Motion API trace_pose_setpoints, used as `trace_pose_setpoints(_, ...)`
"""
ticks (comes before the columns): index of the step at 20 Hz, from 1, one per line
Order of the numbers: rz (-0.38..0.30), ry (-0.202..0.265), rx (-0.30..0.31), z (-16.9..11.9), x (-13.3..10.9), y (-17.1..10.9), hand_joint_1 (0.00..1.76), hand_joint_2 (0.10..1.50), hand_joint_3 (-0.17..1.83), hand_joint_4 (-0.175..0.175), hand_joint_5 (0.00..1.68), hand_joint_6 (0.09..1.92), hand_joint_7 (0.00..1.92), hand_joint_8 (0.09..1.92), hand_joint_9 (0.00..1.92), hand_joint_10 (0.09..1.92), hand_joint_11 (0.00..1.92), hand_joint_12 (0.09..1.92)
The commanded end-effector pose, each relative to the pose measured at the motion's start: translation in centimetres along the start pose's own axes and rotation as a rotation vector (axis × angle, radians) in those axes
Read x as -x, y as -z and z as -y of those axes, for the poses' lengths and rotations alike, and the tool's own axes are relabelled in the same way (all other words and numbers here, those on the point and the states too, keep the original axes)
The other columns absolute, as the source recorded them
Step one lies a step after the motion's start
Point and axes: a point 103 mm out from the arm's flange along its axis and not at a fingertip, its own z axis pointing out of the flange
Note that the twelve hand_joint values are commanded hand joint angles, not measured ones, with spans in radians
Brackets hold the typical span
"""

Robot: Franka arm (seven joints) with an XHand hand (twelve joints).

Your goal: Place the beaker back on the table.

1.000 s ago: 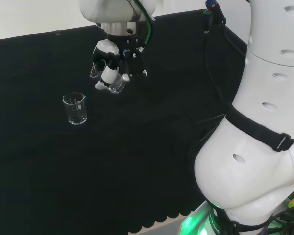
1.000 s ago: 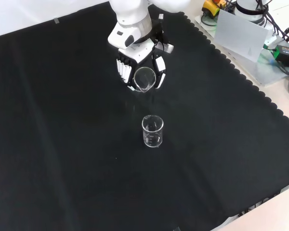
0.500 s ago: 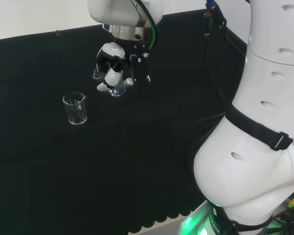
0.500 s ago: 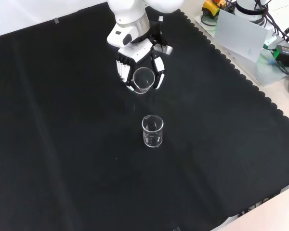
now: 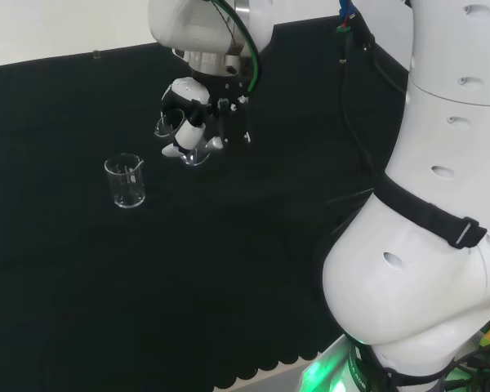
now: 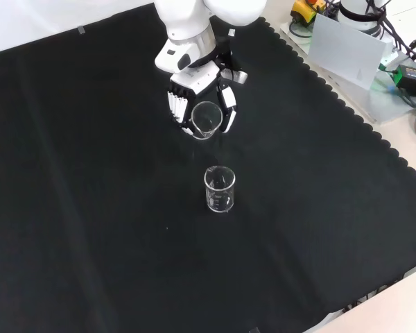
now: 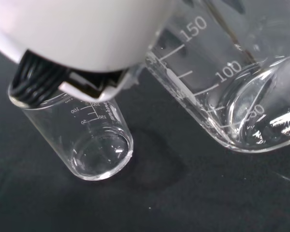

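Robot hand (image 6: 201, 100) curled round clear cylindrical glass beaker (image 6: 205, 118), matte black cloth (image 6: 90, 208)

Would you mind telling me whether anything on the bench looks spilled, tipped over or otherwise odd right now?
Nothing stands out. The hand has its fingers curled round a clear beaker above the black cloth, while a second beaker stands upright nearby. I see no spill or breakage on the cloth.

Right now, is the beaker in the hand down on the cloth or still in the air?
In the air. The hand holds the held beaker tilted above the cloth, apart from the standing beaker.
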Motion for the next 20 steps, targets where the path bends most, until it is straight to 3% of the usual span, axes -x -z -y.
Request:
trace_pose_setpoints(1, -0.091, 0.008, 0.074, 0.1, 0.8, -0.8, 1.44, 0.5, 0.93, -0.175, 1.09, 0.95, 1.34, 0.79, 1.34, 0.77, 1.26, 0.79)
trace_pose_setpoints(20, -0.188, 0.024, 0.144, 0.9, 1.1, -2.9, 1.44, 0.5, 0.93, -0.175, 1.1, 0.94, 1.34, 0.79, 1.34, 0.76, 1.26, 0.79)
